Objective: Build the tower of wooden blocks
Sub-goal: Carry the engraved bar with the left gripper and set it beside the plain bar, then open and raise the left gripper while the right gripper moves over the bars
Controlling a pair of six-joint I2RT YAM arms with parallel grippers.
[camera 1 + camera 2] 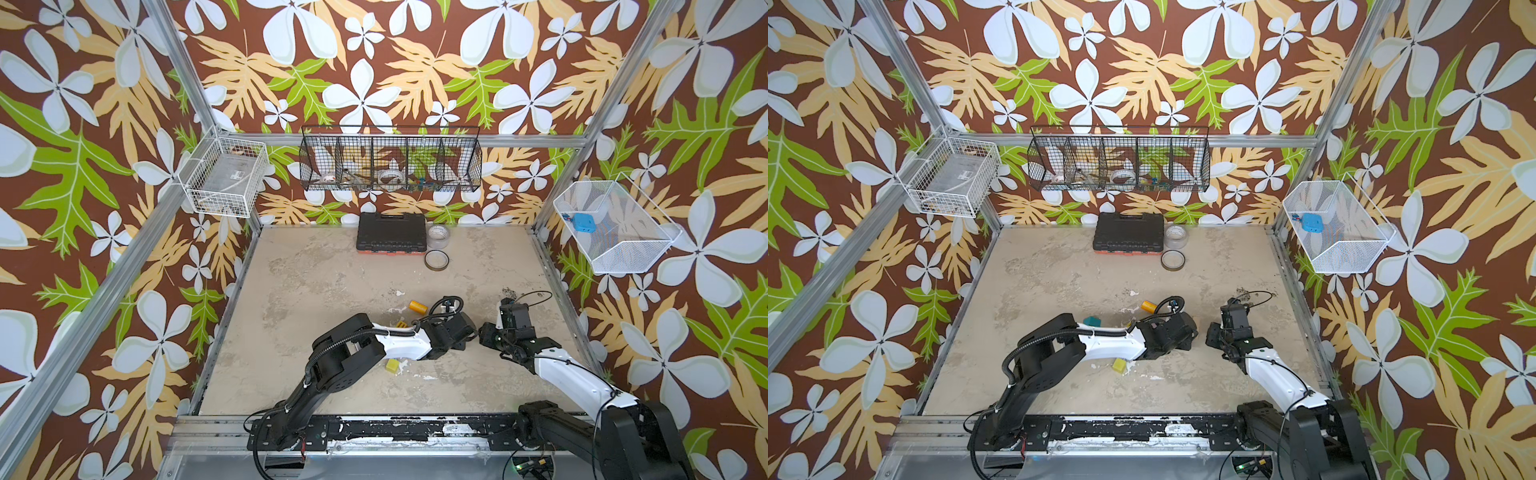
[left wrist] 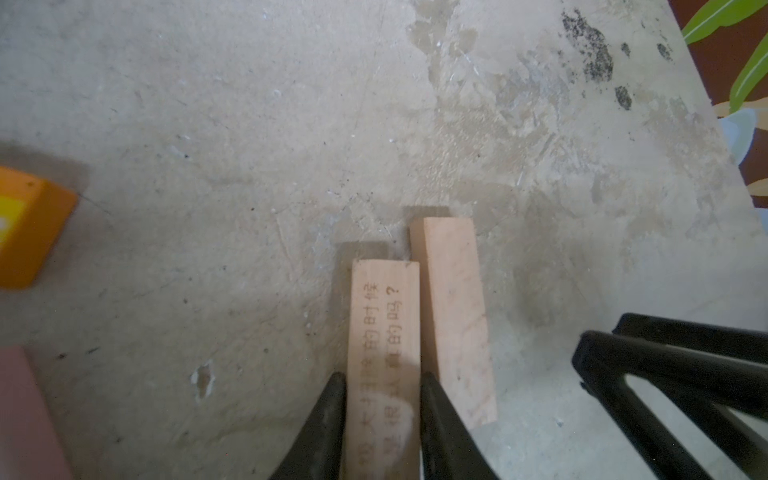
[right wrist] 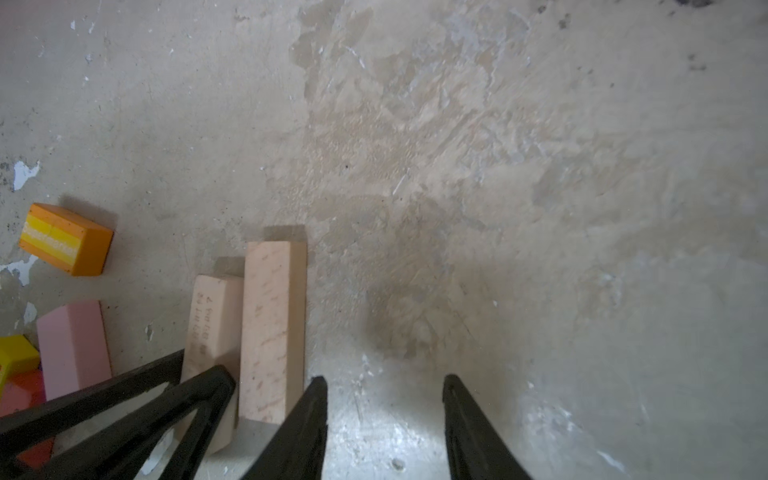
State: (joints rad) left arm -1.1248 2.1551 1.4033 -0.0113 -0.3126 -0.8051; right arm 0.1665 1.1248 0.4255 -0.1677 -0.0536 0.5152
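**Basically zero courses up: planks being paired, blocks loose**

Clock = table (image 1: 311, 291) seen from above, 12 at the back wall.

- Nothing sits on top of anything, as far as the views show. My read: the tower is not started.
- The left arm (image 1: 405, 347) and right arm (image 1: 561, 370) meet nose to nose at about 4 o'clock of centre.
- The tool case (image 1: 392, 230) at 12 is out of play.
- The left gripper (image 2: 382, 378) is clamped on the printed plank (image 2: 384, 316), one finger on each long side. I can't tell whether the plank is lifted or resting.
- The right gripper (image 3: 384, 380) has its jaws apart with nothing between them. One finger is just beside the plain plank (image 3: 272, 332), not around it.
- The planks lie side by side with long sides touching and ends staggered. The plain one pokes further out.
- The orange block (image 3: 66, 239) is at 10 o'clock of the planks, apart from them.
- The pink block (image 3: 72, 345), yellow block (image 3: 14, 353) and red block (image 3: 23, 392) are bunched together, mostly under the left arm from above.
- The teal roof block (image 1: 1092, 321) is at 9 o'clock, near centre.
- The yellow-green cube (image 1: 392, 365) sits alone at 6 o'clock.
- Everything is left to do. My guess is the planks go down squared as the base, with all the painted blocks then stacked on top.
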